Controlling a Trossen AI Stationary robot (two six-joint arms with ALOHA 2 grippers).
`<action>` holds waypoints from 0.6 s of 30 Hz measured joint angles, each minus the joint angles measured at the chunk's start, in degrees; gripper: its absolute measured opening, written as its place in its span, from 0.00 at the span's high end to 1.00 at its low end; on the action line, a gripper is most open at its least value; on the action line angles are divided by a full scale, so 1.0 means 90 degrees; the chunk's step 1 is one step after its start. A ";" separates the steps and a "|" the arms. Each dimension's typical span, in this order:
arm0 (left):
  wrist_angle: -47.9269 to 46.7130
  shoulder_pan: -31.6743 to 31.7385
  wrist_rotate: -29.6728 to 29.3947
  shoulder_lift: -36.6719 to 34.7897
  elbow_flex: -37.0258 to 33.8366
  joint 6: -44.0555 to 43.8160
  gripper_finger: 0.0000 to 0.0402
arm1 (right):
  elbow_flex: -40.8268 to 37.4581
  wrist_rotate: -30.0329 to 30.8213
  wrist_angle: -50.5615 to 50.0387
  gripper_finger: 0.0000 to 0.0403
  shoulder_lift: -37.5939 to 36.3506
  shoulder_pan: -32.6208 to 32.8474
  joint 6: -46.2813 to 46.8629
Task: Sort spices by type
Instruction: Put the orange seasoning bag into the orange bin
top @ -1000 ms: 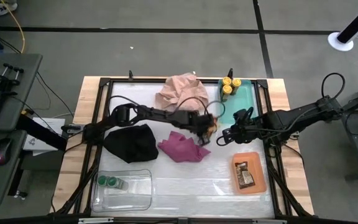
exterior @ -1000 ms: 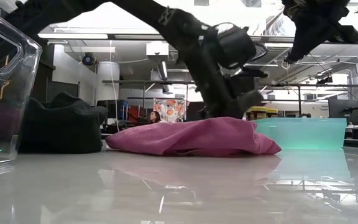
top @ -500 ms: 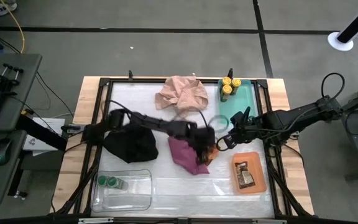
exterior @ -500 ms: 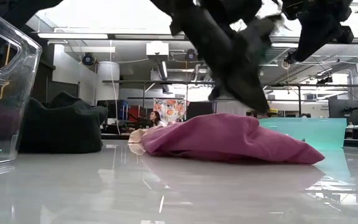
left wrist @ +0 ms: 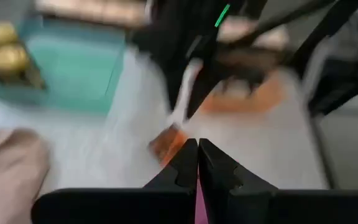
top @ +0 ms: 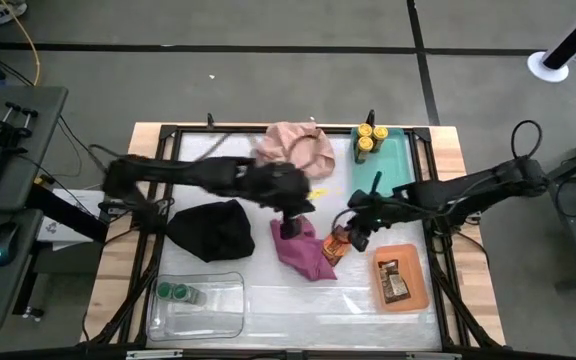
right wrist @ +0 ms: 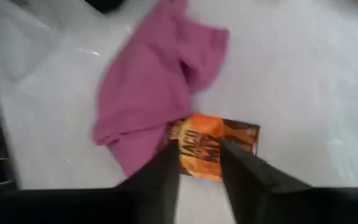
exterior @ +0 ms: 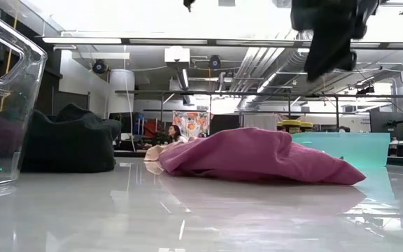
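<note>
An orange-brown foil packet (top: pixel 336 246) lies flat on the white table, one edge against the magenta cloth (top: pixel 303 250). My right gripper (top: pixel 351 232) hovers open above it. In the right wrist view its two fingers stand on either side of the packet (right wrist: pixel 213 146) and clear of it. My left gripper (top: pixel 290 212) is shut and empty, raised over the cloth's far end. Yellow-lidded jars (top: pixel 368 140) stand in the teal tray (top: pixel 393 165). Green-lidded jars (top: pixel 176 292) stand in the clear tray (top: pixel 218 310). More packets (top: pixel 396 280) lie in the orange tray (top: pixel 418 290).
A black cloth (top: pixel 211 230) lies at the left and a pale pink cloth (top: pixel 293 145) at the far middle. The black frame rails (top: pixel 438 260) run along the table's sides. Bare white surface lies between the clear and orange trays.
My left gripper, shut, swept toward the near edge. The packet and the magenta cloth slid with it and the cloth bunched up. The gripper then rose and drew back toward the left. My right gripper came over the packet, rolled its wrist and opened.
</note>
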 joint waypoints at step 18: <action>0.4386 -0.0436 -0.0151 -0.4469 -0.5395 -0.1544 1.00 | -0.0256 -0.1667 0.0509 0.29 0.2331 -0.0996 0.0834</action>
